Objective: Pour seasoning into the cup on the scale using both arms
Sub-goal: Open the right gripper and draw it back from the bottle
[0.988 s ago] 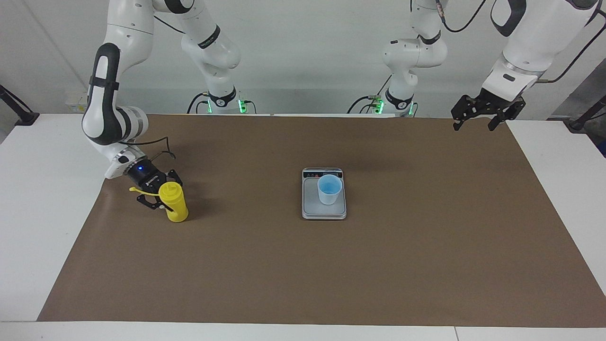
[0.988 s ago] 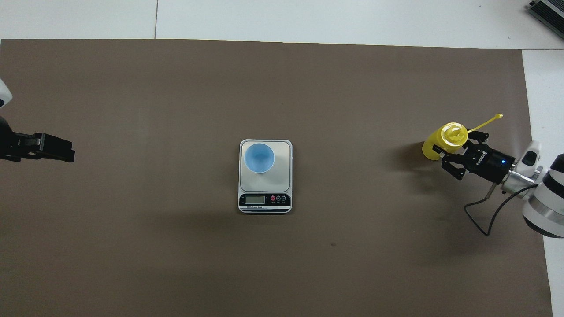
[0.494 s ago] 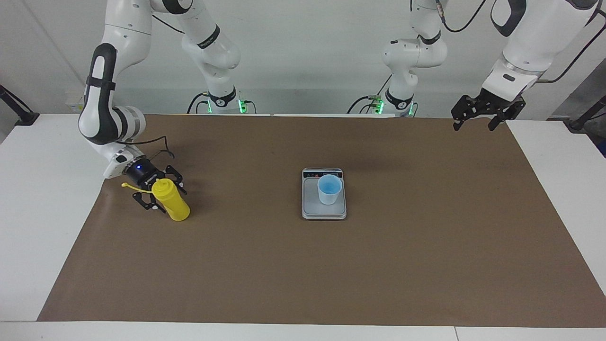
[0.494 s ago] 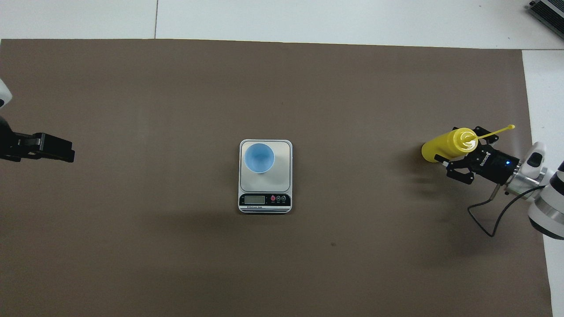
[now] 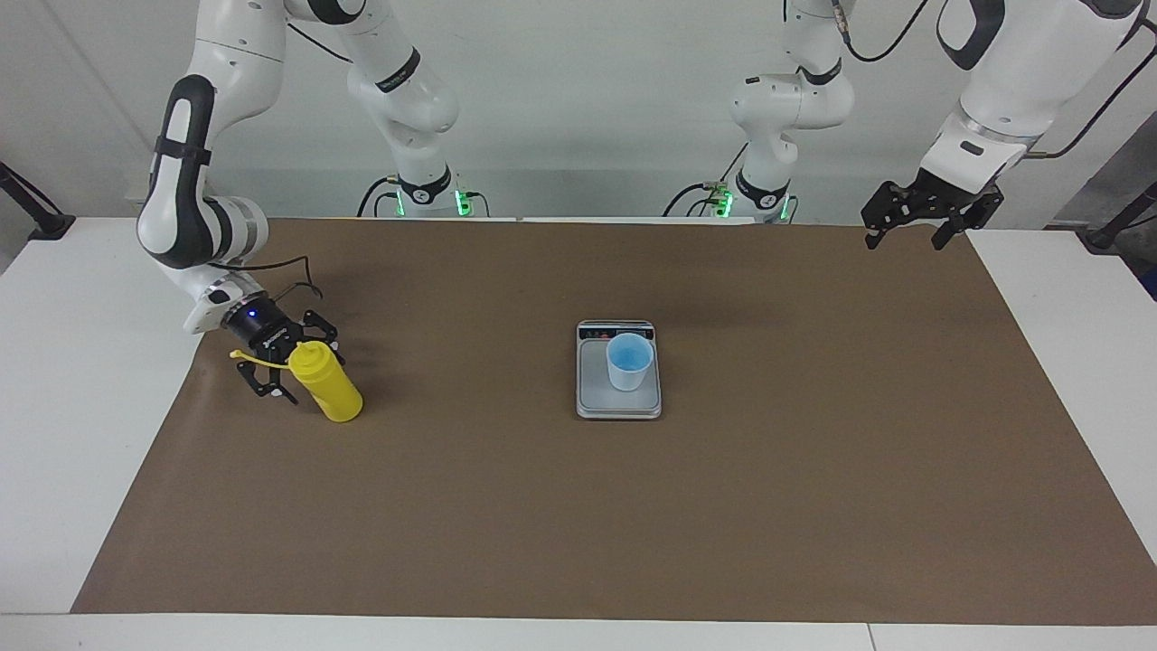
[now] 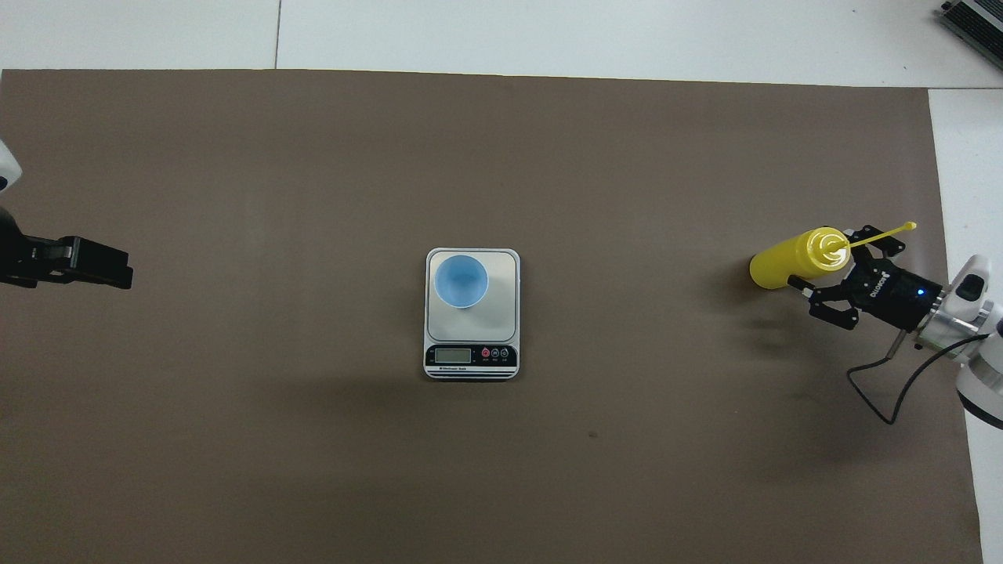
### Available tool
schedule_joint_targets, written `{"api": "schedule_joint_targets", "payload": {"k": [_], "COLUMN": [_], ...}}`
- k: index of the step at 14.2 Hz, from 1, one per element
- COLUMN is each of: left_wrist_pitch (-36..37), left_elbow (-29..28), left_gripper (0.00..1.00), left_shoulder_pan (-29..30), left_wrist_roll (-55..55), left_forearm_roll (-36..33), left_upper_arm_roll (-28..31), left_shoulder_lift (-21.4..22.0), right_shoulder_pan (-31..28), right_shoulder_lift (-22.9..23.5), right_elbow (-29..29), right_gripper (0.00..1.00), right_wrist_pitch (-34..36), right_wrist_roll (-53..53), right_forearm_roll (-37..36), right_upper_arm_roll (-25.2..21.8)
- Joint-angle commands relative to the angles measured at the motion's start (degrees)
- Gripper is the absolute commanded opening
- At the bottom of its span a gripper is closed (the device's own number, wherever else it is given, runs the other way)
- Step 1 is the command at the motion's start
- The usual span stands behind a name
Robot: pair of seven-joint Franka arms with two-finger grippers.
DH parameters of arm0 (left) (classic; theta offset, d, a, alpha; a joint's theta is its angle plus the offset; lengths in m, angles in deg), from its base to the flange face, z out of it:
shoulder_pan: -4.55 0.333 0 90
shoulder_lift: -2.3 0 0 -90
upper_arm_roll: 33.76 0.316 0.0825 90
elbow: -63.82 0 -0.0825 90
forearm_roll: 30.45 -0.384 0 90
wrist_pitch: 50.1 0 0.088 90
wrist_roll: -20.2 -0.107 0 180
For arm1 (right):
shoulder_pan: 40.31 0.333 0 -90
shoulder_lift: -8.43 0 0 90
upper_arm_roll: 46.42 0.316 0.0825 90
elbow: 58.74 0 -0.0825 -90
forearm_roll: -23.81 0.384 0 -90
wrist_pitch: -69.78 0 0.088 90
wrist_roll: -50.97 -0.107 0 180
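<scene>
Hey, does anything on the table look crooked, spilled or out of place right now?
No: the yellow squeeze bottle stands upright by the open right pincer, base on the brown mat, cap strap loose. The blue cup stands upright on the scale; no spill shows.

Cup (image 5: 629, 360) on scale (image 5: 618, 404) mid-mat (image 5: 578, 506), scale display on its robot-facing edge; bottle (image 5: 327, 386) upright on mat toward right arm's end, well apart from scale.
</scene>
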Motion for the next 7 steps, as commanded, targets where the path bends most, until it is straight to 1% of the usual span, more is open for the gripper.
{"api": "schedule_joint_targets", "payload": {"k": [1, 5, 7], "left_wrist_pitch": [0.3, 0.3, 0.3], "left_elbow": [-0.8, -0.8, -0.8], "left_gripper": [1.00, 1.00, 1.00], "left_shoulder_pan": [0.8, 0.8, 0.8], "left_wrist_roll": [-0.7, -0.7, -0.7], "left_forearm_roll": [0.4, 0.4, 0.4], "left_upper_arm_roll": [-0.3, -0.3, -0.3], "left_shoulder_lift": [0.6, 0.6, 0.6], "right_shoulder_pan": [-1.4, -2.2, -2.5], "right_shoulder_lift": [-1.7, -2.1, -3.2], "right_elbow": [-1.8, -2.2, -2.2], "right_gripper": [1.00, 1.00, 1.00], "right_wrist_pitch": [-1.7, -6.3, -8.1], "right_wrist_roll": [1.2, 1.2, 1.0], "right_forearm_roll": [-4.0, -9.2, -12.4], "right_upper_arm_roll": [0.0, -0.2, -0.3]}}
